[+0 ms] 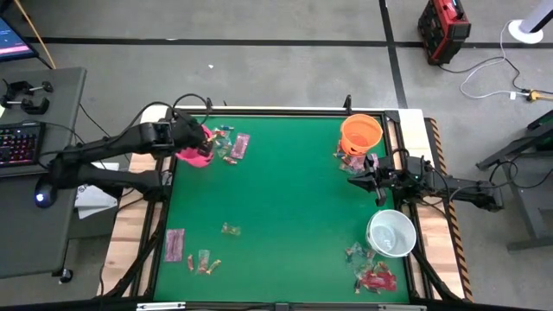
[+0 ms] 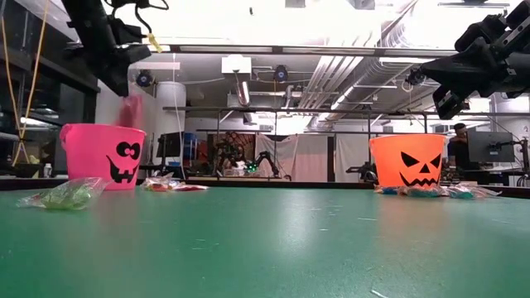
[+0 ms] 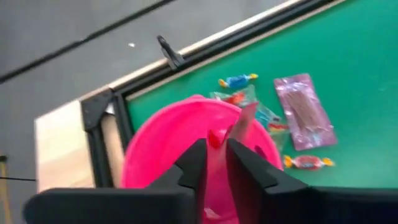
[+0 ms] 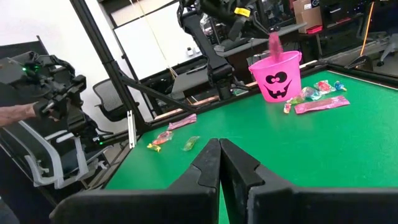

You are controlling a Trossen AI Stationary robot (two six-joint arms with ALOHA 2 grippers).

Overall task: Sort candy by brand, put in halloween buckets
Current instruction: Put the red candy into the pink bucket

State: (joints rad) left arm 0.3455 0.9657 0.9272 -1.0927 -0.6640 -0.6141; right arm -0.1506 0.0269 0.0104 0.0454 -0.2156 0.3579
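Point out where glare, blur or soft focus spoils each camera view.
Low view: the ceiling lights blow out to white, and the near green table is soft. Left wrist view: the pink bucket and the pink wrapper held in the left gripper look blurred. Right wrist view: the right gripper up close is soft. High view: even light, no glare.

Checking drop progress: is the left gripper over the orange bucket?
No: the left gripper hangs over the pink bucket, far from the orange bucket.
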